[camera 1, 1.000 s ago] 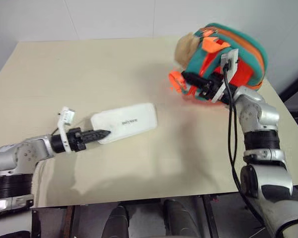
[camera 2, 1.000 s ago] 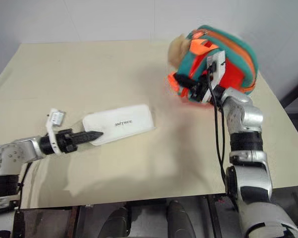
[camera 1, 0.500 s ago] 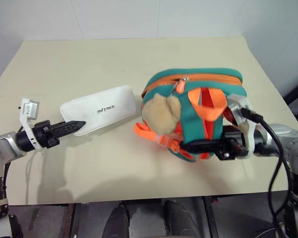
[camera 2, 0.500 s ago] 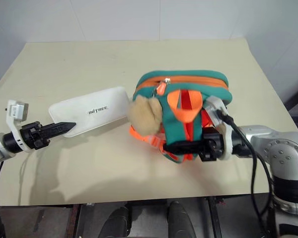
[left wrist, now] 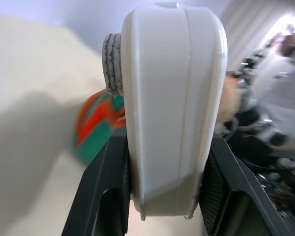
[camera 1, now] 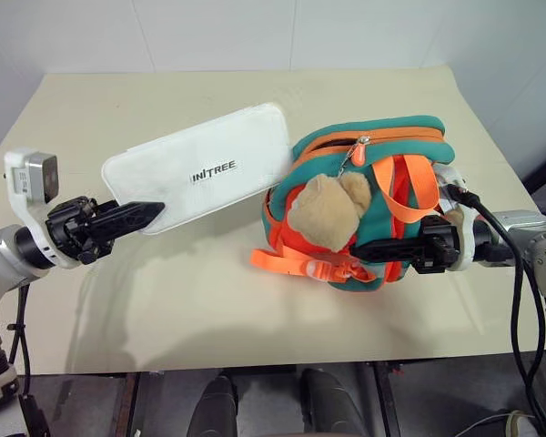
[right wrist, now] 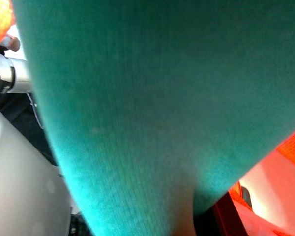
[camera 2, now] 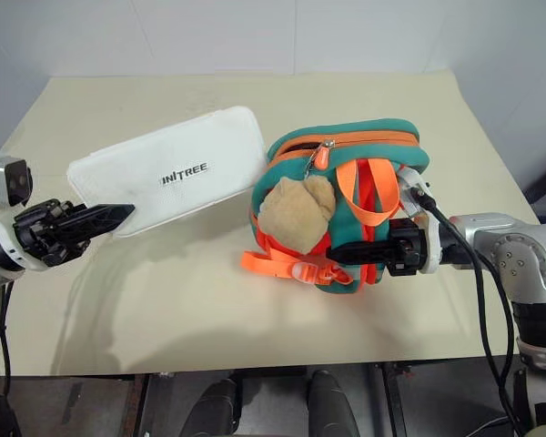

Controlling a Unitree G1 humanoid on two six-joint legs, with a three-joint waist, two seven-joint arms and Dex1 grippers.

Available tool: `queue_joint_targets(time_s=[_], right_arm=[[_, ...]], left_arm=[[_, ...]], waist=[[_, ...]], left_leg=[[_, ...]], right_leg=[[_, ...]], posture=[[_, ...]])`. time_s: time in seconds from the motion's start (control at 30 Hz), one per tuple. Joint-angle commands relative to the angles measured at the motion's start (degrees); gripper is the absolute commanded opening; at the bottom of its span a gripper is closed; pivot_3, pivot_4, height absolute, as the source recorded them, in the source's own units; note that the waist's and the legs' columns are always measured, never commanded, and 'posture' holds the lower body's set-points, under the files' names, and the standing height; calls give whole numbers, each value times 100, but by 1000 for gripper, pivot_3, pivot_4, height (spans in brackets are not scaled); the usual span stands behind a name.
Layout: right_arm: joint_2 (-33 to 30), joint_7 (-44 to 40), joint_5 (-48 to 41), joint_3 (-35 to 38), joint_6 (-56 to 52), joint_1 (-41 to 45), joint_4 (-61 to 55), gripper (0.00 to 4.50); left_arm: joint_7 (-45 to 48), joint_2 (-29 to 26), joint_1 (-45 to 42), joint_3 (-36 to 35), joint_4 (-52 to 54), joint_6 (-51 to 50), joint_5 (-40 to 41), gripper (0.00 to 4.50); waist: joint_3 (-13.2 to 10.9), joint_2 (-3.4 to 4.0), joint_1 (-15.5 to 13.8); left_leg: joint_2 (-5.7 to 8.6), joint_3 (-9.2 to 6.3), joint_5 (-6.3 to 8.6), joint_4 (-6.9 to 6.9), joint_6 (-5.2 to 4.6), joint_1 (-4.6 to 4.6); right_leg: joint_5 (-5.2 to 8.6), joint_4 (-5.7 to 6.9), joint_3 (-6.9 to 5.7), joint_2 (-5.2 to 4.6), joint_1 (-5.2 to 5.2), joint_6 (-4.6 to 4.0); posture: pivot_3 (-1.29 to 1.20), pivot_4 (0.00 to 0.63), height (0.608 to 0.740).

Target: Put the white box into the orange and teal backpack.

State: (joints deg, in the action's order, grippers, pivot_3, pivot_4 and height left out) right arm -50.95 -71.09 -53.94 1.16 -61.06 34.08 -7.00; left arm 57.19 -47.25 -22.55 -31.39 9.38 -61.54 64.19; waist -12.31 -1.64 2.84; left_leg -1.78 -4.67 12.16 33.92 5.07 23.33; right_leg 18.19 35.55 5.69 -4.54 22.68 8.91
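My left gripper (camera 1: 151, 212) is shut on one short end of the white box (camera 1: 200, 169) and holds it tilted above the table. The box's far end reaches the backpack's top left corner. In the left wrist view the white box (left wrist: 172, 108) stands edge-on between the black fingers (left wrist: 101, 196). The orange and teal backpack (camera 1: 382, 196) sits upright right of centre, a tan plush toy (camera 1: 326, 208) on its front and a dark gap along its top zip. My right gripper (camera 1: 371, 248) comes in from the right, shut on the backpack's lower front. Teal fabric (right wrist: 137, 98) shows close up in the right wrist view.
Everything is over a beige table (camera 1: 164, 300) whose front edge runs just below both arms. Orange webbing with a buckle (camera 1: 296, 264) trails from the backpack onto the table. A black cable (camera 1: 519, 300) hangs from my right wrist. White walls stand behind.
The right gripper has pulled the backpack from the far right corner to the near middle. The left gripper has lifted the box off the table and raised it toward the backpack's top.
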Motion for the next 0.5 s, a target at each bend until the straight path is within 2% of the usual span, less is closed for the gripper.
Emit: queue_joint_targets(time_s=[0.03, 0.27, 0.5], right_arm=[[73, -59, 59, -31, 93, 82, -116, 23], [225, 142, 29, 59, 108, -27, -316, 23], [295, 433, -161, 312, 37, -282, -663, 23]], left_arm=[[292, -140, -177, 165, 205, 177, 166, 1406], [848, -178, -844, 1278, -257, 1052, -829, 1406], [1410, 20, -1627, 2382, -1302, 3625, -2896, 1406]], waist=[[0, 0, 1], [0, 0, 1], [1, -1, -67]], left_leg=[[0, 0, 0, 0, 0, 0], [0, 1, 0, 10, 1, -1], [0, 2, 0, 10, 1, -1]], right_leg=[[0, 0, 0, 0, 0, 0], [-1, 3, 0, 1, -2, 1], [-2, 1, 0, 2, -4, 4]], posture=[[0, 150, 740], [0, 150, 740], [0, 150, 740]])
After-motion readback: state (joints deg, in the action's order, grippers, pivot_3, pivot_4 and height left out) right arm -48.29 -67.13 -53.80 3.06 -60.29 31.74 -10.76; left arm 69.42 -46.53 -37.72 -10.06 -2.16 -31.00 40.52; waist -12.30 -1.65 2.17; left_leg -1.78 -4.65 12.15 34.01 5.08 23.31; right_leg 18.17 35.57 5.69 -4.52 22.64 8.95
